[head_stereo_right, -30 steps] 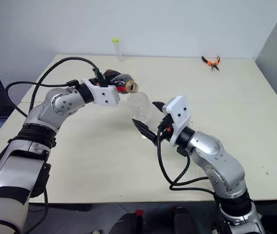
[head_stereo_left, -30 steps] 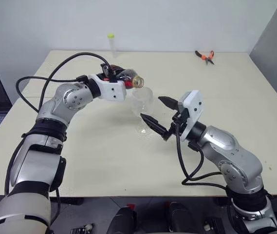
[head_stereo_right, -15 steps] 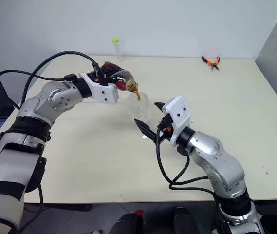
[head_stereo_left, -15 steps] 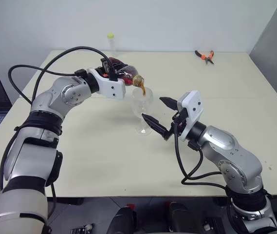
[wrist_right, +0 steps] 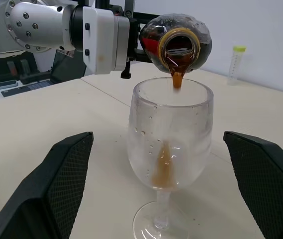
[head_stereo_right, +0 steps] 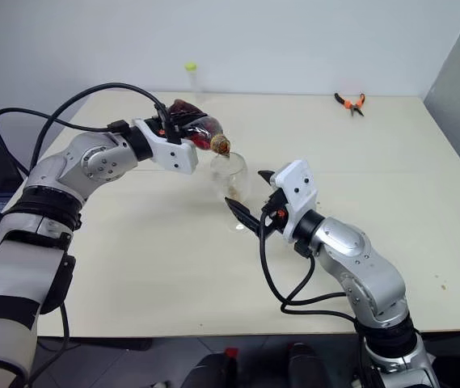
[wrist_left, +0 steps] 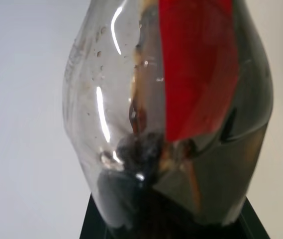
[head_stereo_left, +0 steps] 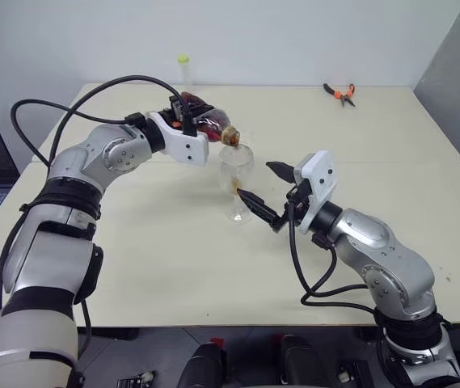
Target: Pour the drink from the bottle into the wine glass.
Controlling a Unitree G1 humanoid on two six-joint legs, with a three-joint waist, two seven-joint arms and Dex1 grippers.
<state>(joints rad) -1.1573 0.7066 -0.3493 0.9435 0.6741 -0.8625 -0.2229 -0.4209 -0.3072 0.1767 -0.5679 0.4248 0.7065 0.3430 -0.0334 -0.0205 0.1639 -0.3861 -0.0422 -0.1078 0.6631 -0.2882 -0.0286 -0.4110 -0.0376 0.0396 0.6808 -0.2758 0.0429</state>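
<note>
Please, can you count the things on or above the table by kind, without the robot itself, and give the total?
Bottle, held tilted, pouring: 1
Wine glass: 1
Tall clear tube with yellow-green cap: 1
Orange-handled pliers: 1
Total: 4

Silver arms, white wrists (black cables), black tools

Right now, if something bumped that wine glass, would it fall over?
Probably yes. The wine glass stands on a thin stem and small round foot, so it looks tippy. The open right claw isn't touching it. Being thin clear glass, it might break, and the drink would spill.
</note>
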